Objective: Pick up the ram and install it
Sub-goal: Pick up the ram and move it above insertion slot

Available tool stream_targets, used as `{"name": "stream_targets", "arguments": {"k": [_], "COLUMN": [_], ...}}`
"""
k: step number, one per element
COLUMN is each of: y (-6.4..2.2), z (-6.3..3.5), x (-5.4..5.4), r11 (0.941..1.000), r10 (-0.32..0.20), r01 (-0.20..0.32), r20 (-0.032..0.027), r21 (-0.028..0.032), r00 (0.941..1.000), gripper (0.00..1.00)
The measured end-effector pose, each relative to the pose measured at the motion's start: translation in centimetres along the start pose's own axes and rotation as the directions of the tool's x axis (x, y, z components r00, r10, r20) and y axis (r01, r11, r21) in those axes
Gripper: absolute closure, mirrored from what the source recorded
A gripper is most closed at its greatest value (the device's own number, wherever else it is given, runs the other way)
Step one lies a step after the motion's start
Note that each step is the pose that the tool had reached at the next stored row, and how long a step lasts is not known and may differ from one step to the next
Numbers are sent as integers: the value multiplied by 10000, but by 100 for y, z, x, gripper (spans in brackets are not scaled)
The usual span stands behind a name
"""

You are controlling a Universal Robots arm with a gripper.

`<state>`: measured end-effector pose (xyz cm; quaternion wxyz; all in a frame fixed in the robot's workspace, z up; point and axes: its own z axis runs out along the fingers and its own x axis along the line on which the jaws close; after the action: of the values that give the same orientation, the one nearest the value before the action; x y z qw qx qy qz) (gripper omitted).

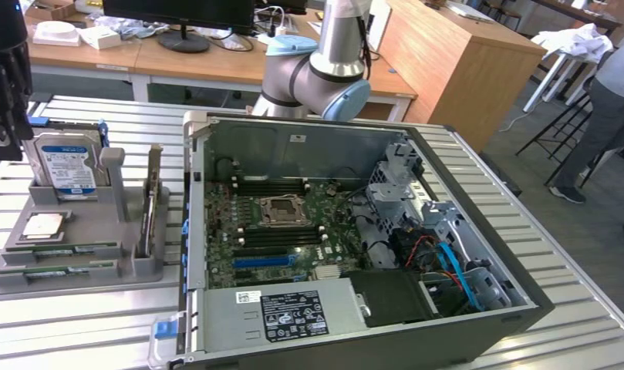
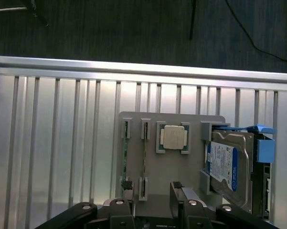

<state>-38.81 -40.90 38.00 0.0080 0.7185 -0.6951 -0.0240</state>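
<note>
Green, the ram (image 2: 125, 152) stands on edge in a narrow slot of the grey holder (image 2: 155, 174) on the ribbed metal worktop (image 2: 52, 143), presumably so I can pinch it from above. My jaws hang apart, empty, over the holder.

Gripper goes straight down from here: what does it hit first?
Probably the grey parts holder, at the ends of the ram sticks; the gripper hangs well above it, so the exact spot is uncertain.
</note>
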Motion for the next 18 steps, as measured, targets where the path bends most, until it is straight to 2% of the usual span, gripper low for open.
{"name": "stream_targets", "arguments": {"k": [18], "y": [-13], "z": [303], "x": [7], "r11": [10000], "r10": [0], "r01": [0], "r20": [-2], "r21": [0], "r00": [10000], "gripper": [57]}}
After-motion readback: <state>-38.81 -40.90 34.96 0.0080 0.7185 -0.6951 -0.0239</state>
